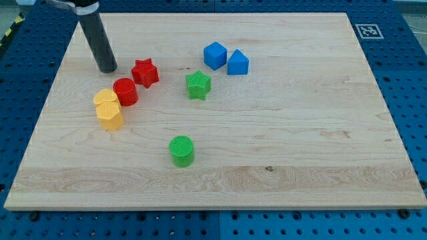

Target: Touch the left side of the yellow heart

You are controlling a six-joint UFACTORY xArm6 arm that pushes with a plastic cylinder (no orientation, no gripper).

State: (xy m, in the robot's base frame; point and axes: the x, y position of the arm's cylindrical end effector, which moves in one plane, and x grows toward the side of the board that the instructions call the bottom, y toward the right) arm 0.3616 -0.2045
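Observation:
The yellow heart (105, 99) lies on the wooden board's left part, touching a yellow hexagon (110, 117) just below it and a red cylinder (125, 91) at its right. My tip (107, 69) rests on the board a short way toward the view's top from the heart, apart from it and not touching any block. A red star (145, 73) lies to the right of my tip.
A green star (198, 85) lies near the board's middle. A blue cube (215, 55) and a second blue block (237, 63) stand side by side above it. A green cylinder (181, 150) stands lower down. The board's left edge (41, 127) is near the yellow blocks.

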